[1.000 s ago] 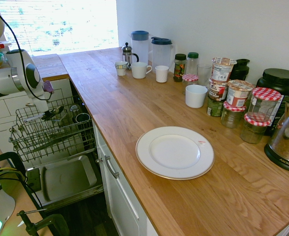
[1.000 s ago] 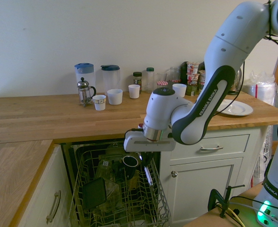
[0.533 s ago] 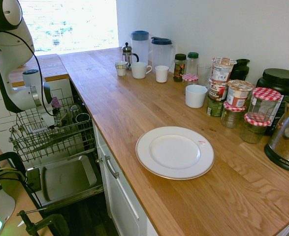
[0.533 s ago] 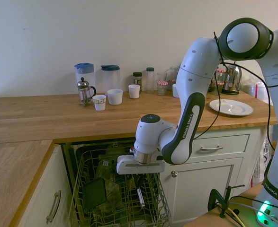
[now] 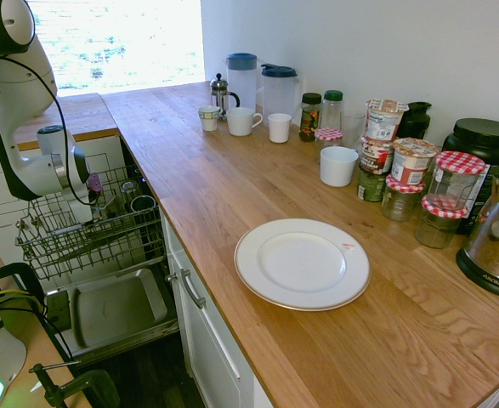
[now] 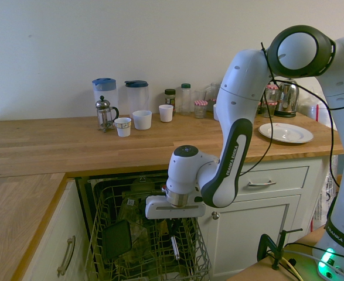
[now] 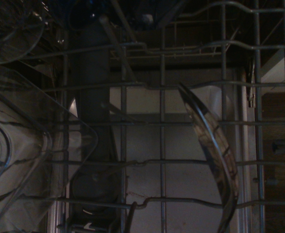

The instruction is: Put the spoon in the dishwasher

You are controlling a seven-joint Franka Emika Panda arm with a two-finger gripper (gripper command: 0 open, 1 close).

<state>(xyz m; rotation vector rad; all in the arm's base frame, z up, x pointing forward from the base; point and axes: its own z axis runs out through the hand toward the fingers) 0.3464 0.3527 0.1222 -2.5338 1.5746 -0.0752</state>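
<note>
- First exterior view: the arm reaches down over the pulled-out rack (image 5: 87, 234) of the dishwasher (image 5: 113, 306). The gripper (image 5: 94, 206) sits low among the wires; its fingers and the spoon cannot be made out here.
- Second exterior view: the gripper (image 6: 173, 225) points straight down, fingers clamped on the spoon (image 6: 175, 246). The spoon slants out from the fingers, long axis nearer level, lower end inside the rack (image 6: 148, 257).
- Wrist view: the spoon (image 7: 211, 150) bowl shows shiny against the rack wires (image 7: 161, 160), with the grey floor beneath.
- Judgement: release needs only opening; the spoon should drop into the rack.
</note>
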